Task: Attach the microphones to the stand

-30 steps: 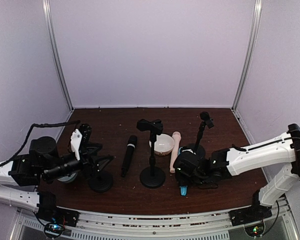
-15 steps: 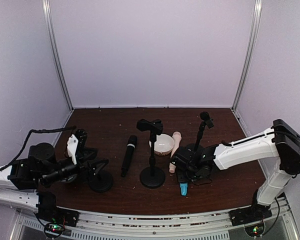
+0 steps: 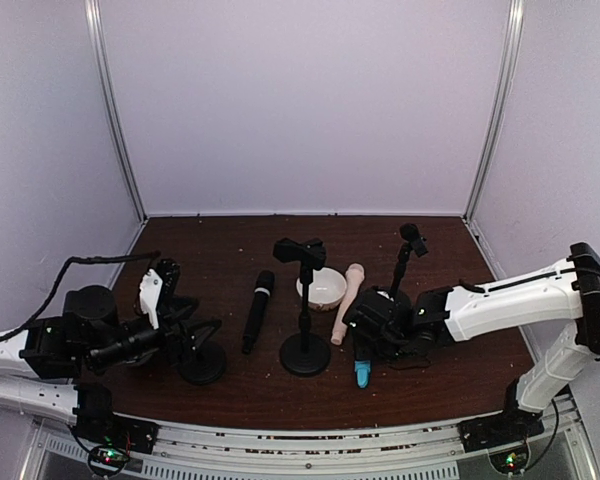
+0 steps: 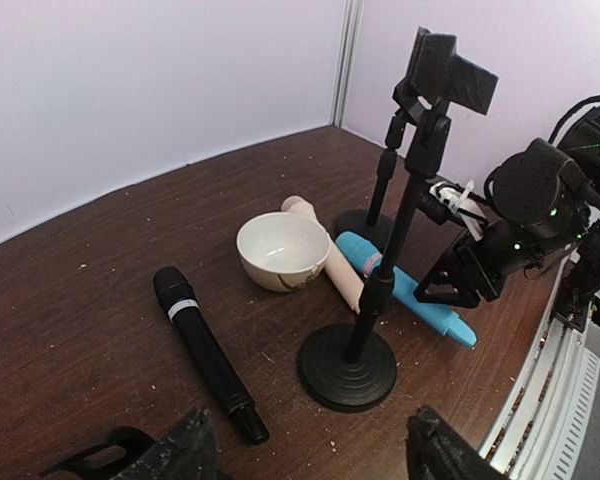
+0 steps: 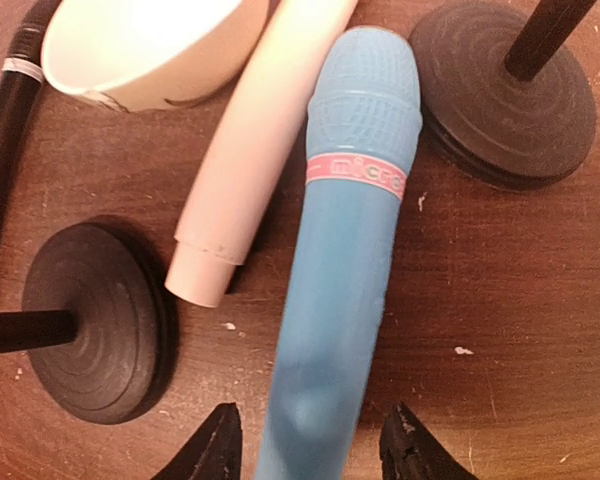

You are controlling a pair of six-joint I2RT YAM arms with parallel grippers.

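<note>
The light blue microphone point(image 5: 345, 250) lies on the table, and its tail shows under my right gripper point(image 3: 362, 375). My right gripper point(image 5: 315, 445) is open, with a finger on each side of the blue body and not touching it. The cream-pink microphone point(image 3: 346, 298) lies beside it against a bowl. The black microphone point(image 3: 257, 310) lies left of the middle stand point(image 3: 305, 300). A second stand point(image 3: 402, 262) rises behind my right gripper. My left gripper point(image 3: 198, 335) is open and empty, beside a third stand's base point(image 3: 202, 362).
A white bowl point(image 3: 323, 288) sits behind the middle stand and touches the cream-pink microphone. The round stand bases point(image 5: 505, 90) point(image 5: 90, 330) flank the blue microphone. The table's front edge with a metal rail point(image 4: 555, 370) runs in front of my right gripper.
My right gripper has shifted a little left and back over the blue microphone, and the cream-pink microphone's near end has swung slightly left. My left gripper has dropped lower and drawn back a little.
</note>
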